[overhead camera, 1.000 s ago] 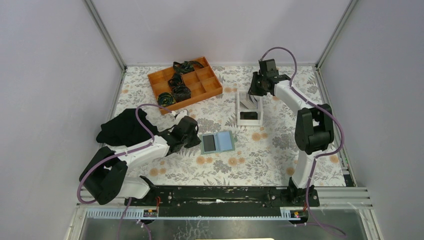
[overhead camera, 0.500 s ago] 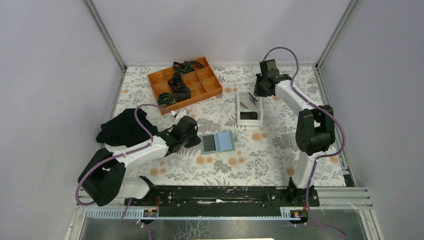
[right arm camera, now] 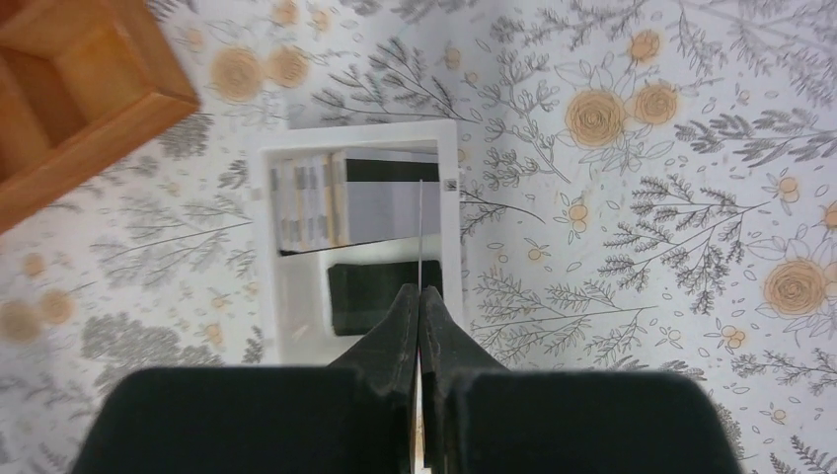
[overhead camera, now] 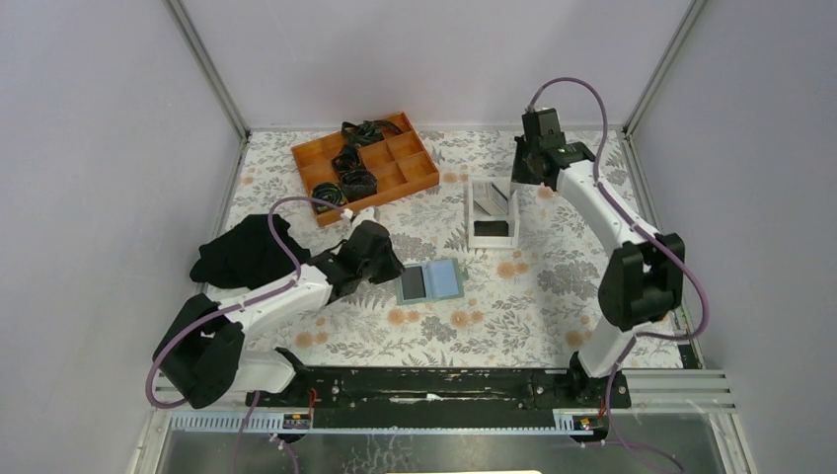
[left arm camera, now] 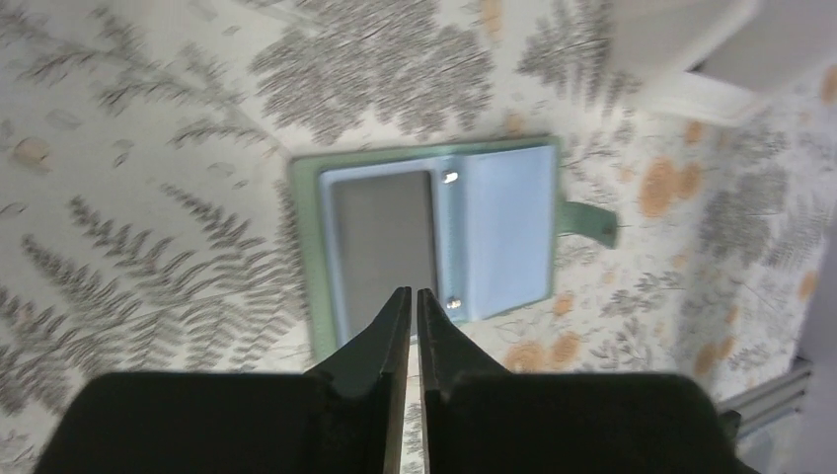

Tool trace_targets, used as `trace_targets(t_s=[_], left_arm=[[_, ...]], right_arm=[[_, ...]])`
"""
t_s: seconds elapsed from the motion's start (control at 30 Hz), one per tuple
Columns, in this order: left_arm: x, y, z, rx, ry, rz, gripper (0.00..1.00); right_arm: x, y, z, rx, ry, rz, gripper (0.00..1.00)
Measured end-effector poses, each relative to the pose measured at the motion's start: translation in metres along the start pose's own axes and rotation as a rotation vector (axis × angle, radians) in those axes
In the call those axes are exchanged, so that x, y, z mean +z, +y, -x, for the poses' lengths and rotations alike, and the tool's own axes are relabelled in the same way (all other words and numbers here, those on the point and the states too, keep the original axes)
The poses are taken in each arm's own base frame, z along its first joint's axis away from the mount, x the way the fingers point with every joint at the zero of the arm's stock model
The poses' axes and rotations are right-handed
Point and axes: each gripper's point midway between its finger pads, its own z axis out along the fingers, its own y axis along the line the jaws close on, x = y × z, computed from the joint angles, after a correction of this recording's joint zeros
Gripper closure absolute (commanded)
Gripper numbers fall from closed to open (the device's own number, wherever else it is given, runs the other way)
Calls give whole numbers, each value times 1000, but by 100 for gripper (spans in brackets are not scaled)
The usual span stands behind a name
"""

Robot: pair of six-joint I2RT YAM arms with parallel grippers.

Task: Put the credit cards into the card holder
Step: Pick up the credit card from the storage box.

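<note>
The sage green card holder (overhead camera: pixel 431 281) lies open on the floral table, with a grey card (left arm camera: pixel 380 242) in its left half and a light blue card (left arm camera: pixel 508 232) in its right half. My left gripper (overhead camera: pixel 392 269) is shut and empty, its tips (left arm camera: pixel 415 293) over the holder's (left arm camera: pixel 308 247) near edge. My right gripper (overhead camera: pixel 520 174) is up over the white tray (overhead camera: pixel 491 237) and is shut on a thin card (right arm camera: pixel 419 227) seen edge-on. The tray (right arm camera: pixel 262 257) holds a grey-silver striped card (right arm camera: pixel 308 202) and a black card (right arm camera: pixel 375 296).
An orange compartment box (overhead camera: pixel 365 166) with dark cord bundles stands at the back left; its corner shows in the right wrist view (right arm camera: pixel 89 89). A black cloth (overhead camera: pixel 242 252) lies by the left arm. The enclosure walls border the table.
My right gripper has risen over the tray, with a thin card held in it. My left gripper has edged toward the card holder.
</note>
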Motion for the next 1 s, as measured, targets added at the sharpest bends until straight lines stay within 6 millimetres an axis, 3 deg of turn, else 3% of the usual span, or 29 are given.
trace_targets(t_s=[0.17, 0.3, 0.47, 0.63, 0.7, 0.77, 1.0], left_arm=[[-11, -46, 20, 60, -14, -164, 65], [-24, -82, 36, 88, -13, -337, 56], [-41, -105, 51, 97, 13, -527, 43], [-60, -124, 53, 131, 44, -669, 39], [-68, -131, 54, 147, 49, -718, 30], [-77, -139, 53, 161, 60, -774, 23], [-102, -158, 49, 189, 105, -926, 23]], right_arm=[[-55, 12, 18, 9, -89, 105, 100], [-105, 30, 11, 6, -119, 271, 100], [-145, 55, -22, -16, -60, 488, 100], [-166, 71, -73, -21, 90, 664, 100], [-177, 78, -91, -20, 153, 741, 100], [-184, 82, -98, -21, 179, 783, 100], [-217, 102, -119, -36, 260, 964, 100]])
